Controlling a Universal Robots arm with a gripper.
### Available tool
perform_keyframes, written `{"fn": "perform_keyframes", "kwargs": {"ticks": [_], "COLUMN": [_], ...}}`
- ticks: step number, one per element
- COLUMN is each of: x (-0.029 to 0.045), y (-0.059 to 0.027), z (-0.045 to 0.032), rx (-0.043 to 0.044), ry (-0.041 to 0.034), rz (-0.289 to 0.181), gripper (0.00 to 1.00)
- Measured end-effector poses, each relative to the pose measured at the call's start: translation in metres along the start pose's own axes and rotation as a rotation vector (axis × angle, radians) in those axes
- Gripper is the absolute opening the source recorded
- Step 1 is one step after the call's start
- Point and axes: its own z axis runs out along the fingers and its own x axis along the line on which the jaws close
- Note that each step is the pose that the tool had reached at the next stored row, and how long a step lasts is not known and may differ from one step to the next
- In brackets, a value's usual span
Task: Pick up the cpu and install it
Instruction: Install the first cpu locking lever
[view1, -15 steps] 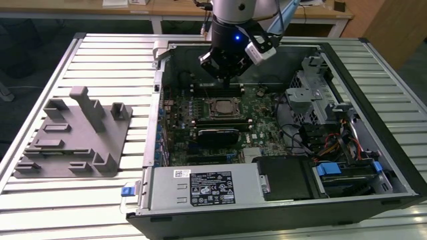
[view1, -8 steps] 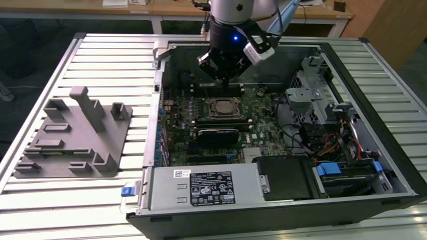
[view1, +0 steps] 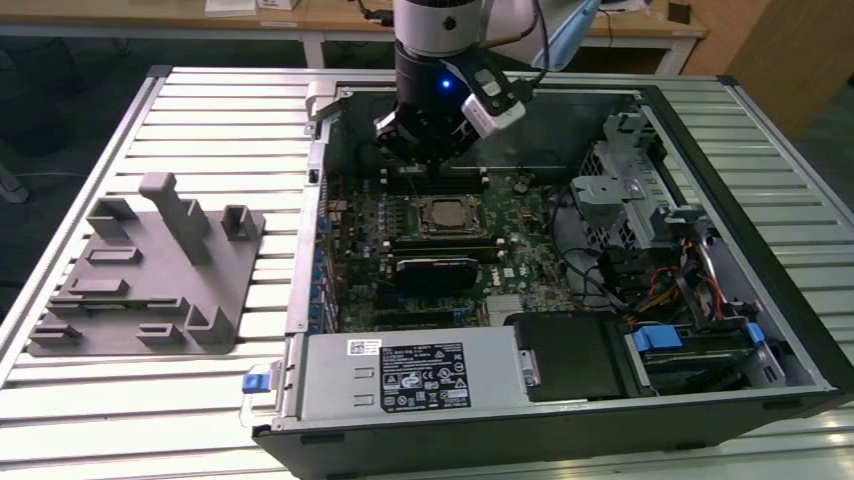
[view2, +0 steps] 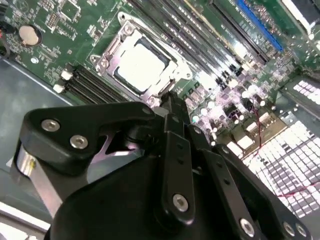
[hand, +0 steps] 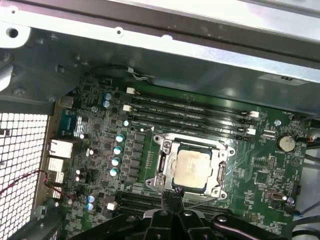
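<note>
While the cpu lies in the socket frame on the motherboard, gripper poised just beside its edge, fingers apparently closed together, gripping nothing

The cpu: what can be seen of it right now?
The cpu is a small flat square chip with a pale silvery metal top. It lies flat in the motherboard socket, framed on all sides by the socket's metal bracket, inside the open computer case. Nothing holds it: the gripper hangs with closed fingertips beside one edge of the socket, not on the chip's top.
</note>
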Motion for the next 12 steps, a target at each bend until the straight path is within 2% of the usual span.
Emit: {"fn": "perform_keyframes", "kwargs": {"ticks": [12], "x": [0.0123], "y": [0.002], "z": [0.0052], "rx": [0.0012], "ry": [-0.0002], "rz": [0.033], "gripper": [0.11]}}
